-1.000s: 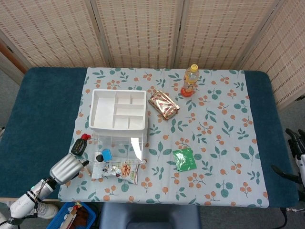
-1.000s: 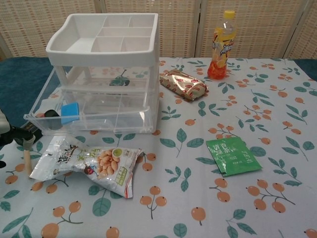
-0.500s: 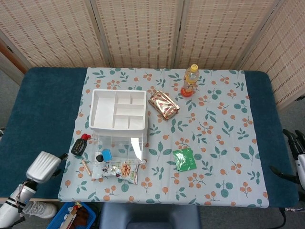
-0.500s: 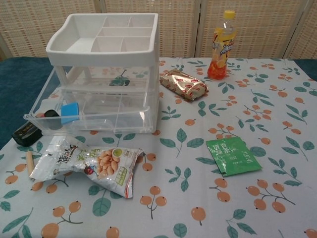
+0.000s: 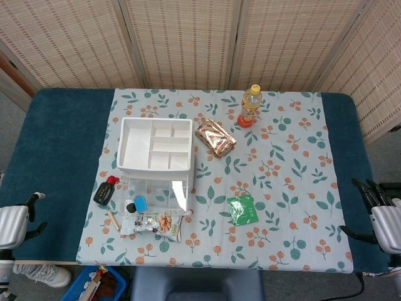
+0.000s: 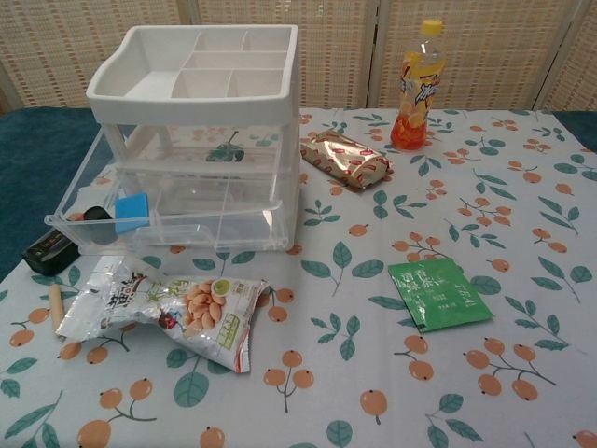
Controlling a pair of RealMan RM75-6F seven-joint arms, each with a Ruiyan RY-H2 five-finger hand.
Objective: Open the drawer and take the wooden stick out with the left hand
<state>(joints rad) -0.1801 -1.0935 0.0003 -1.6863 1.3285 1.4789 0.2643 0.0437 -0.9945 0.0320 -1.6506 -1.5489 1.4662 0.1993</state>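
Observation:
The clear bottom drawer [image 5: 156, 193] of the white organiser [image 5: 155, 145] is pulled out toward me; a blue block [image 6: 132, 211] and a dark round item lie in it. The wooden stick [image 5: 113, 219] lies on the floral cloth left of the snack bag [image 5: 155, 223]; the chest view shows the stick [image 6: 55, 306] partly tucked beside the bag [image 6: 168, 308]. My left hand [image 5: 15, 224] sits off the table's front left edge, fingers apart, holding nothing. My right hand [image 5: 380, 215] hovers at the front right edge, also empty with fingers spread. Neither hand appears in the chest view.
A black bottle with a red cap lies left of the drawer. A foil-wrapped packet [image 5: 215, 137] and an orange drink bottle [image 5: 250, 106] are to the right of the organiser. A green sachet [image 5: 242, 209] lies mid-cloth. A blue crate [image 5: 100, 283] sits below the table's front edge.
My left hand has pulled back from beside the stick to off the table's left front edge, leaving the stick on the cloth. My right hand has come further into view.

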